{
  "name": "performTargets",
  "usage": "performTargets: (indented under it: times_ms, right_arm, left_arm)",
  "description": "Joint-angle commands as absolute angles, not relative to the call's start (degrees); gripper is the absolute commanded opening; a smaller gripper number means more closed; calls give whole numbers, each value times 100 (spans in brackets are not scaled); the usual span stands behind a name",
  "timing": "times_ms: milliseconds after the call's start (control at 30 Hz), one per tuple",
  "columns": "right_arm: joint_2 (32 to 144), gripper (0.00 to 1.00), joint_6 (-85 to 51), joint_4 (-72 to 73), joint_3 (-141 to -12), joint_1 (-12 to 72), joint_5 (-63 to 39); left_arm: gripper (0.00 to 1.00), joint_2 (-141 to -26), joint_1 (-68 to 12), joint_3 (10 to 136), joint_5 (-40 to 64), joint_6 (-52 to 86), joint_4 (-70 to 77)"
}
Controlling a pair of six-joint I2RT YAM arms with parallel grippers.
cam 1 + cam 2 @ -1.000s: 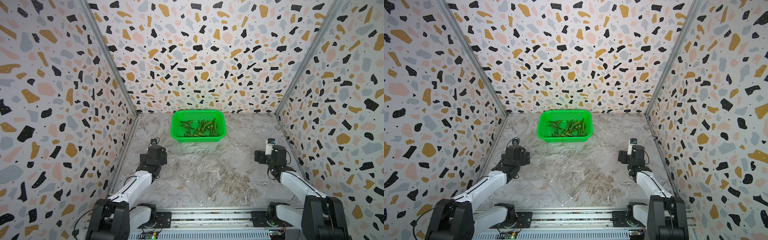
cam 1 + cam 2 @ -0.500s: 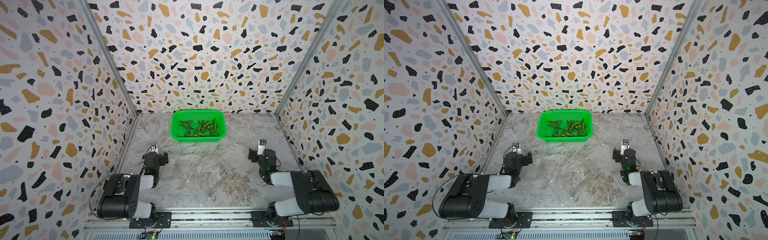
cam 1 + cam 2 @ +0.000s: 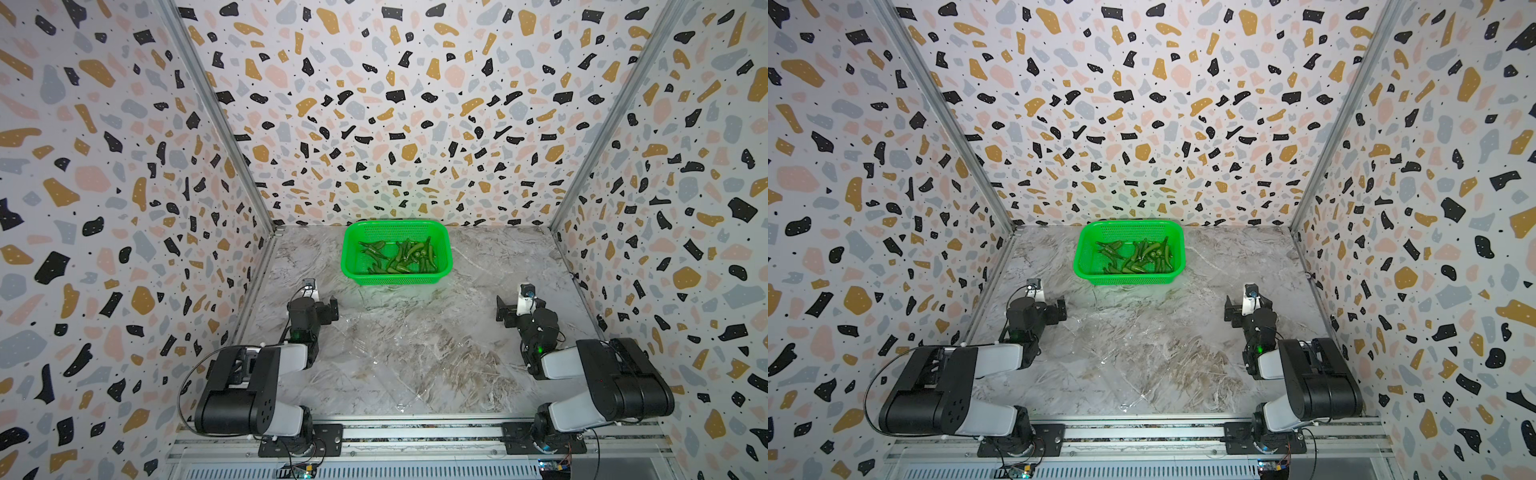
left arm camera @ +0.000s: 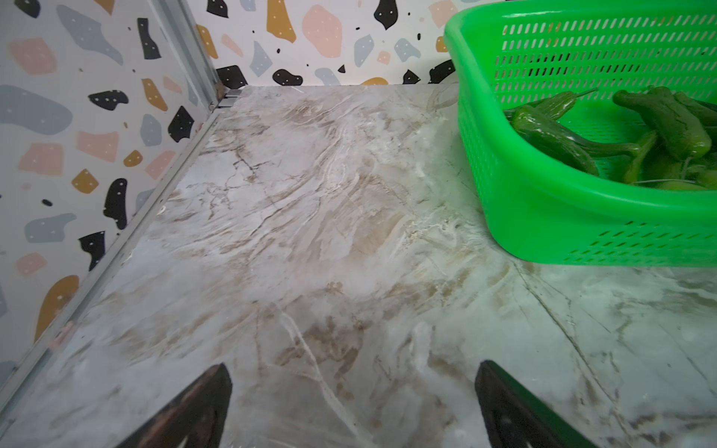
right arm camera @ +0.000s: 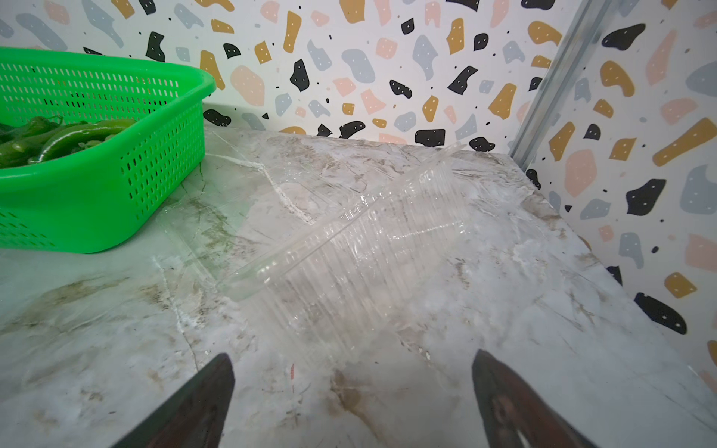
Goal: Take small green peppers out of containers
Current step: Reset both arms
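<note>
Peppers (image 3: 398,258) glossy, curved; basket (image 3: 395,280) perforated

A green basket (image 4: 543,217) blocks the back. A clear pack (image 5: 349,248) lies beside it. Left of the basket is open table (image 4: 291,194).

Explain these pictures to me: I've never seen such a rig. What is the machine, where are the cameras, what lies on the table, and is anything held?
The machine is two robot arms, left arm and right arm, fixed at the near edge of a table. Two pictures look down on the whole scene from above; two come from a camera on each wrist, looking forward over the jaws. A green basket at the back holds the peppers. A clear pack lies on the table in front of the right gripper, seemingly empty. Both it and the left gripper are open and hold nothing.
</note>
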State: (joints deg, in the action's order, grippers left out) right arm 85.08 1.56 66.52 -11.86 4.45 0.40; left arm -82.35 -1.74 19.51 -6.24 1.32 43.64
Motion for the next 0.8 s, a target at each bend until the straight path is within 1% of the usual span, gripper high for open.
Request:
performTargets:
  times_ms: [0, 133, 767]
  right_arm:
    - [8473, 99, 170, 6783, -1317, 415, -79]
    - [8464, 100, 175, 6785, -1309, 411, -79]
    - [8468, 100, 153, 6768, -1314, 378, -132]
  left_arm:
    - [99, -8255, -188, 2079, -347, 4, 4382]
    - [99, -8064, -132, 1943, -297, 30, 4452]
    - [99, -8077, -132, 1969, -281, 42, 4436]
